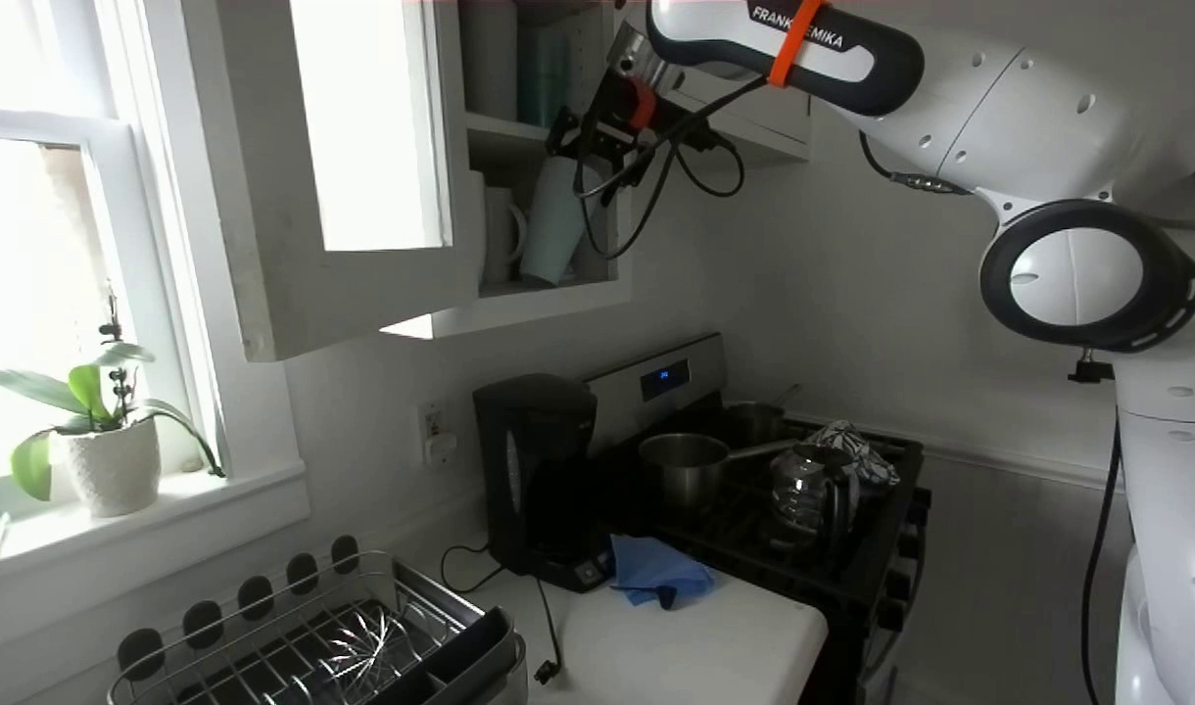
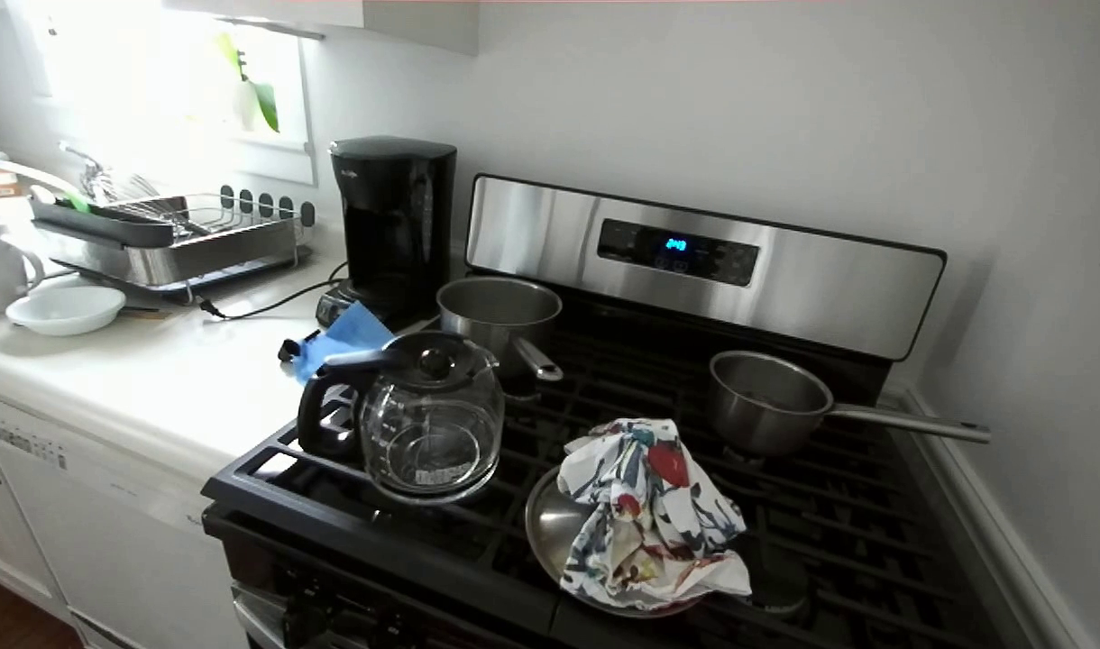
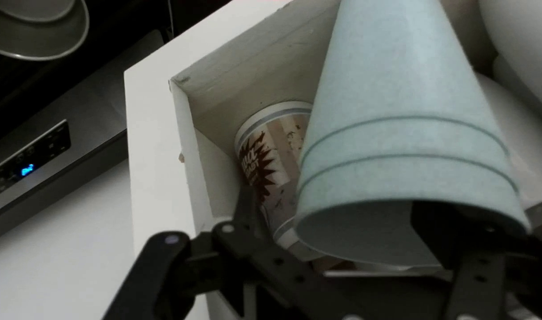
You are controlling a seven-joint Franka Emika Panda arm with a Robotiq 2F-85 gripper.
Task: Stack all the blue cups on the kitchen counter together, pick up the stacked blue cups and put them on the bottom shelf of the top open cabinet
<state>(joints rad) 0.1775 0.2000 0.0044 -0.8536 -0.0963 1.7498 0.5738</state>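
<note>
"Along the white table (image 1: 695,646), what can you make out?"

"A steel drying rack (image 2: 216,263) near the bright window (image 1: 29,255), then a black coffee maker (image 1: 529,470) and a blue cloth (image 1: 656,566). The stove (image 2: 640,370) is next, against a pale wall (image 2: 739,108)."

"And the blue cups (image 3: 404,89)?"

"Inside the open cabinet (image 1: 549,311), tilted at the bottom shelf (image 1: 504,288) near a white mug (image 1: 500,230); whether they touch the shelf, I can't tell. Pale, matte, tapering, ringed near the mouth, they look nested."

"The jaws?"

"Spread apart: one reaches into the mouth, the other is outside, clear of the cups."
</note>
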